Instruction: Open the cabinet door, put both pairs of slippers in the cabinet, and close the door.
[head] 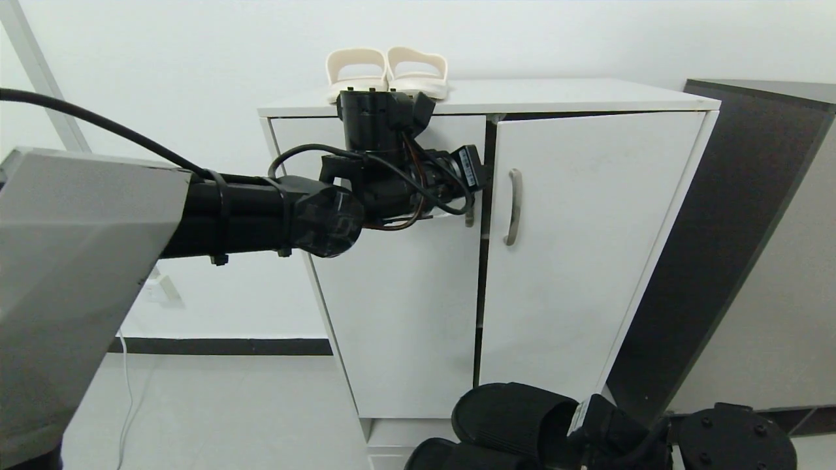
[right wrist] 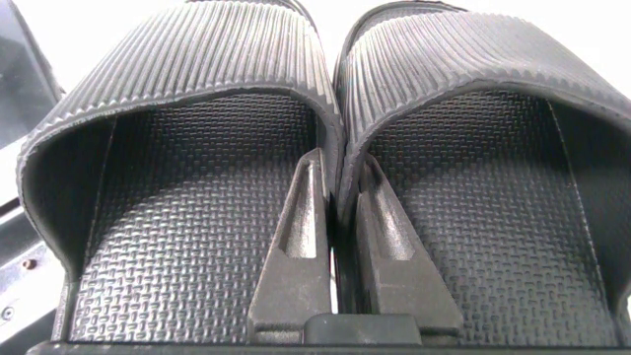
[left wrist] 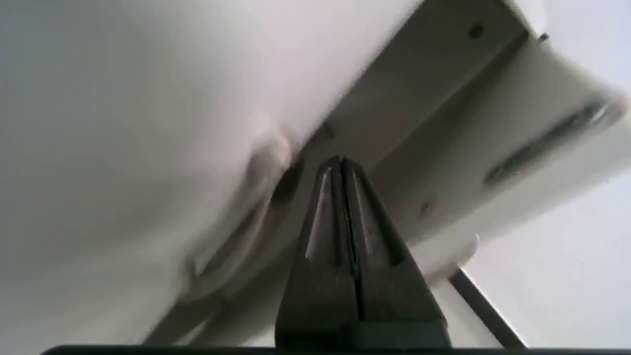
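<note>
The white cabinet [head: 405,326] has two doors. The right door [head: 588,248] stands slightly ajar, with a dark gap along its top and inner edge. My left gripper [left wrist: 341,168] is shut with nothing between its fingers. Its tips sit at the gap between the doors, beside the left door's handle [head: 469,220]. A cream pair of slippers [head: 386,68] lies on the cabinet top. Low in front of the cabinet, my right gripper [right wrist: 340,163] is shut on the black slippers [right wrist: 197,227], pinching their two inner walls together; in the head view this pair [head: 516,411] hangs near the floor.
A tall dark grey unit [head: 751,228] stands right beside the cabinet. The right door's handle [head: 514,205] is free. A white wall with a black skirting stripe [head: 222,346] and a socket [head: 160,287] lies to the left, with open floor below.
</note>
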You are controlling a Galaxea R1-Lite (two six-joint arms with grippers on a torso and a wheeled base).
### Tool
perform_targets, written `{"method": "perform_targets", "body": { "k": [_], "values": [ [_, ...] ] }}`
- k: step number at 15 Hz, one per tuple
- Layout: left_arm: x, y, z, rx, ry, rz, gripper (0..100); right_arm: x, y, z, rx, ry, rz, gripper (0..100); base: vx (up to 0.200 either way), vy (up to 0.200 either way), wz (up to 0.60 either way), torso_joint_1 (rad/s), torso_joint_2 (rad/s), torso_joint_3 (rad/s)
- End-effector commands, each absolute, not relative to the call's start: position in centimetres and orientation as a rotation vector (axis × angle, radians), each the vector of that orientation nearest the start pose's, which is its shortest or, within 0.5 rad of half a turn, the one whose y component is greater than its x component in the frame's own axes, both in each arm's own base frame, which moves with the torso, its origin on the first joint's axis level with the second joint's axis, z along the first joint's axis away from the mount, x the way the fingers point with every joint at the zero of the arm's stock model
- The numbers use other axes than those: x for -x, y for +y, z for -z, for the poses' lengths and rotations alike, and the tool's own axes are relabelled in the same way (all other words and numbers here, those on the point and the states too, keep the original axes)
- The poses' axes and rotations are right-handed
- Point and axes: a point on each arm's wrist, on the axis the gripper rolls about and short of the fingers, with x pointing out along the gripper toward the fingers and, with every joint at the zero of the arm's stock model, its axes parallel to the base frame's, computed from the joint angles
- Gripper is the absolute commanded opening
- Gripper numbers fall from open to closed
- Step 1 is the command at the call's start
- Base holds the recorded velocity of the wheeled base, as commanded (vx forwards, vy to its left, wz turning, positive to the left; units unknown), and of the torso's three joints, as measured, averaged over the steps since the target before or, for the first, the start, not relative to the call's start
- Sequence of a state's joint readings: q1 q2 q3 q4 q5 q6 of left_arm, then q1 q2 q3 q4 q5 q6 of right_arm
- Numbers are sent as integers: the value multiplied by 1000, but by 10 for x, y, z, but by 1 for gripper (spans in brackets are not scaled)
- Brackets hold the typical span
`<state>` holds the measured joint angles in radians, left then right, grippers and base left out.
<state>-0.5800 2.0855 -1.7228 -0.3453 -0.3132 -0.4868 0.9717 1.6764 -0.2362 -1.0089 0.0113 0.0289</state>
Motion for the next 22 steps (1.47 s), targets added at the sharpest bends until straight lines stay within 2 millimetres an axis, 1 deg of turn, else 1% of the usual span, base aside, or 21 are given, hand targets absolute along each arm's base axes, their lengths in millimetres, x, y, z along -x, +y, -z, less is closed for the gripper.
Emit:
{"method": "perform_targets", "body": {
  "k": [1,2,3,5,7,8,10,11,13,14,15,16,18,19,22],
  "values": [
    [-360,-250,-265,450,245,874,0,-123,185,-91,184,414,-970,0,-200,0,0,2,7,7],
    [-352,-256,-263,445,259,894,0,-123,185,-91,185,416,-971,0,-200,0,0,-2,2,2],
    [-338,-268,-260,437,288,926,0,-123,185,-91,185,415,-973,0,-200,0,0,2,2,2],
    [-311,-288,-259,426,293,998,0,-121,185,-91,188,418,-979,0,-200,0,0,0,0,-5],
    [-303,-290,-263,431,276,1009,0,-120,185,-91,190,418,-985,0,-200,0,0,2,5,5],
    [-303,-289,-263,433,275,1005,0,-119,185,-91,190,417,-986,0,-200,0,0,7,2,2],
    [-309,-272,-265,437,264,948,0,-119,185,-91,189,416,-986,0,0,0,0,0,0,0],
    [-308,-251,-271,440,252,907,0,-121,185,-92,184,411,-979,0,0,0,0,0,0,0],
    [-290,-217,-284,444,235,868,0,-140,184,-98,154,385,-912,0,0,0,0,0,0,0],
    [-268,-191,-294,449,218,847,0,-151,182,-103,132,366,-889,0,0,0,0,0,0,0],
    [-246,-167,-299,451,201,826,0,-157,179,-103,123,364,-869,0,0,0,0,0,0,0],
    [-219,-142,-302,455,182,805,0,-161,178,-101,122,372,-853,0,0,0,0,0,0,0],
    [-168,-96,-293,443,144,750,0,-166,176,-98,122,387,-832,0,0,0,0,0,0,0],
    [-141,-75,-282,430,124,711,0,-167,176,-98,121,385,-831,0,0,0,0,0,0,0],
    [-70,-28,-254,388,87,567,0,-167,177,-98,122,387,-831,0,0,0,0,0,0,0]
  ]
}}
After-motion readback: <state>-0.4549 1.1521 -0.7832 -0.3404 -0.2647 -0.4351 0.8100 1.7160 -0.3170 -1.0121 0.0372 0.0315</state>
